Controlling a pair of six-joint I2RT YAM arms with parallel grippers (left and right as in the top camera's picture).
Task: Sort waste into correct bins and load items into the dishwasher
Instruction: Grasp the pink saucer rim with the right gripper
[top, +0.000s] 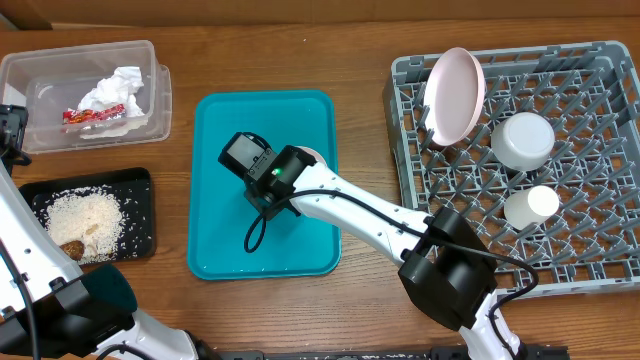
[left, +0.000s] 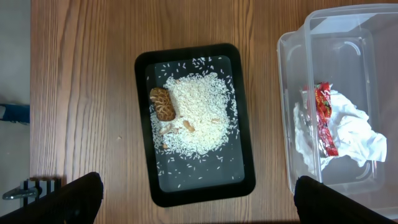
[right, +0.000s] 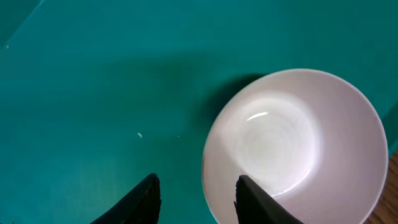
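1. The wooden bench (top: 360, 40) is carrying everything. The grey dish rack (top: 600, 250) is filling its right side, and the right arm's base is covering the rack's near corner.
2. The teal tray (top: 230, 230) is lying at the bench's middle. The right arm is reaching across it and hiding much of its right half from above.
3. The clear tub (top: 45, 110) is sitting at the far left corner. It is holding the crumpled napkin (top: 115, 90) and, touching it, the red-and-white wrapper (top: 90, 116).
4. The black tray (top: 138, 235) is lying by the left edge, nearer than the tub. It is holding the rice (top: 85, 215) with the brown lump (top: 70, 248) at the heap's edge. The left wrist view is showing stray grains that are hard to make out from overhead.
5. The pink plate (top: 455, 95) is leaning on edge between pegs at the rack's far left. The bowl (top: 522, 140) and the cup (top: 530, 207) are sitting just beside it, mouths down.
6. The small pink dish (right: 298, 143) is resting upright on the teal tray. From overhead it is showing only as a sliver behind the arm.
7. The right gripper (right: 198, 180) is hovering above the dish's rim with its jaws partly apart. The fingers are not yet pinching.
8. The left gripper (left: 198, 186) is hanging over the black tray with its jaws spread wide, holding nothing.
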